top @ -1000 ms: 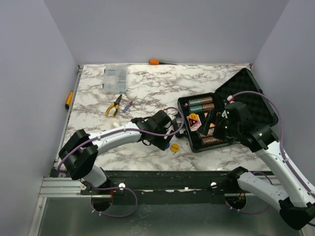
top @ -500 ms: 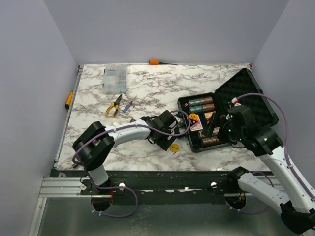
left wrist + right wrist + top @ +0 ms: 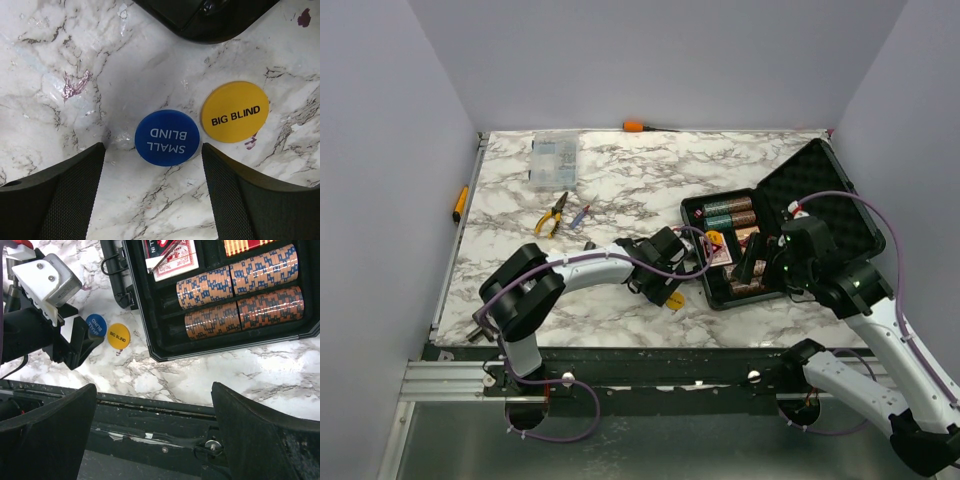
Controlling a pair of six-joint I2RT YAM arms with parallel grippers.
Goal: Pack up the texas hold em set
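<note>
The left gripper (image 3: 153,160) holds its jaws apart, either side of the blue disc (image 3: 167,137) lying flat on the table (image 3: 75,75). The yellow disc (image 3: 235,111) lies just right, beside the open case (image 3: 145,325). The right gripper (image 3: 155,390), jaws wide and empty, hovers farther off.

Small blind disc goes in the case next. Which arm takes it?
Left. The left end effector, open, straddles the blue disc on the table; the right end effector hangs over the case, farther off.
</note>
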